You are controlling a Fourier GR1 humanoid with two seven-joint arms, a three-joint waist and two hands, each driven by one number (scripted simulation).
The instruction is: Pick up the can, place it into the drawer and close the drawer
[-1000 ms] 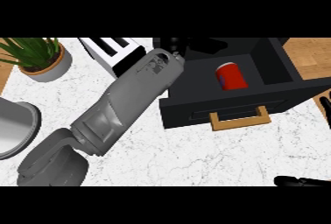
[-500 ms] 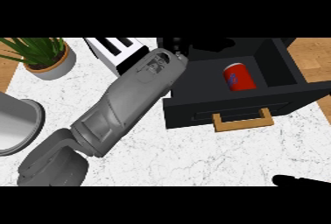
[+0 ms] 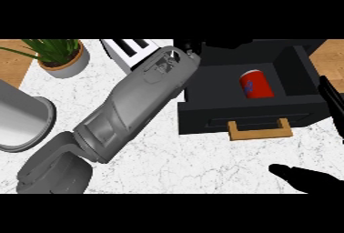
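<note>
We take this for a home kitchen, going by the white marble counter [image 3: 201, 159] beside wood flooring, the white toaster [image 3: 131, 52] at its back edge, the potted plant [image 3: 62, 55], the grey metal pot [image 3: 23, 119] and the black drawer [image 3: 252, 116] with its wooden handle [image 3: 260, 130].

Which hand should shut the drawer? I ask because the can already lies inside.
Probably the right hand: it shows low at the right, on the handle side of the open drawer. The left forearm reaches past the drawer's far left corner, away from the front. The can lies inside.
</note>
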